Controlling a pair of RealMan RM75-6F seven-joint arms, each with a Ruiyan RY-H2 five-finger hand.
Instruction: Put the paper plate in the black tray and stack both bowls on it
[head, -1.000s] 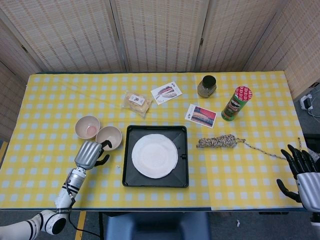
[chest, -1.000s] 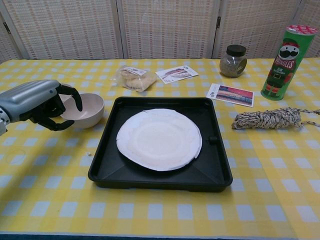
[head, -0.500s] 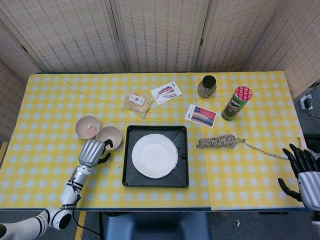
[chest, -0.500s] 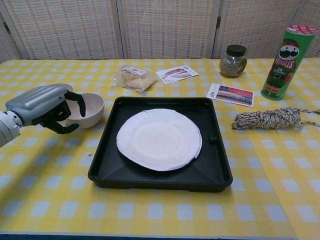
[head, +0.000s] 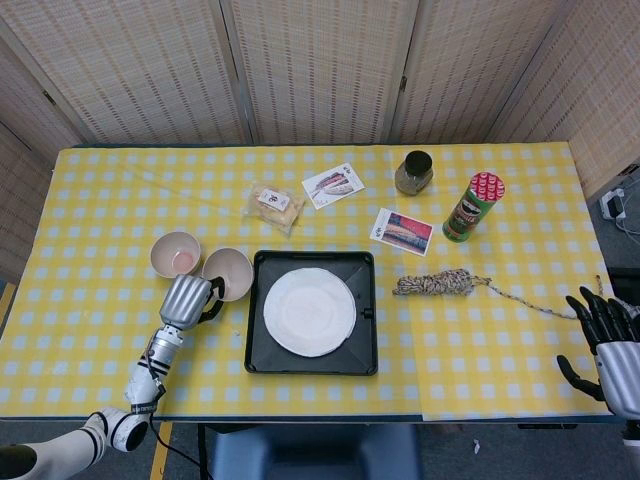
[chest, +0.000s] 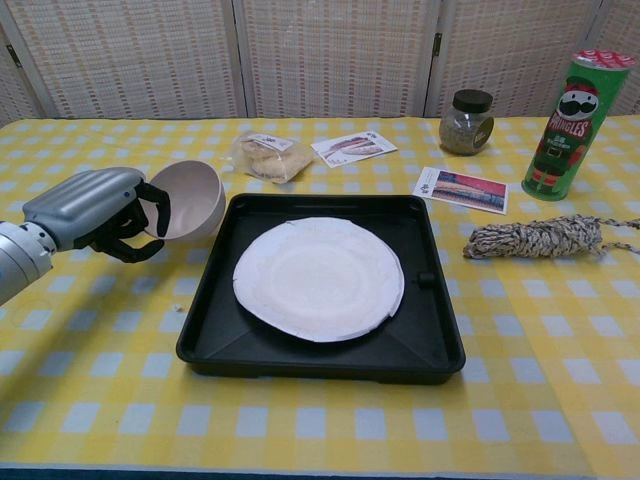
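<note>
The surface (head: 500, 330) is a long rectangle under a yellow-and-white checked cloth, backed by folding screens (head: 320, 70) of pale woven cane in wooden frames. Near the middle of the front edge lies the tray (head: 311, 347), a shallow square of matte black with rounded corners, and flat inside it sits the plate (head: 309, 311), a thin white paper disc with a slightly wavy rim. Beside the tray's left edge the left hand (chest: 95, 212), a smooth grey shell with black fingers (chest: 158, 203), grips a cream bowl (chest: 190, 198) by its rim; the bowl is tilted, its round smooth hollow turned toward the hand. A second bowl (head: 175, 253) of the same cream colour, with a pinkish patch inside, stands upright on the cloth toward the left edge, just beyond the held one. At the front right corner the right hand (head: 603, 335) hangs off the surface with its black fingers spread apart, holding nothing. Right of the tray lies a coil of speckled rope (head: 438, 284) trailing a loose end toward the right edge. Toward the back right stand a tall green can (head: 472, 208) with a red lid and a squat glass jar (head: 413, 172) with a dark lid. Near the back middle lie a clear crinkled snack bag (head: 275, 206) and two glossy printed cards (head: 333, 184).
</note>
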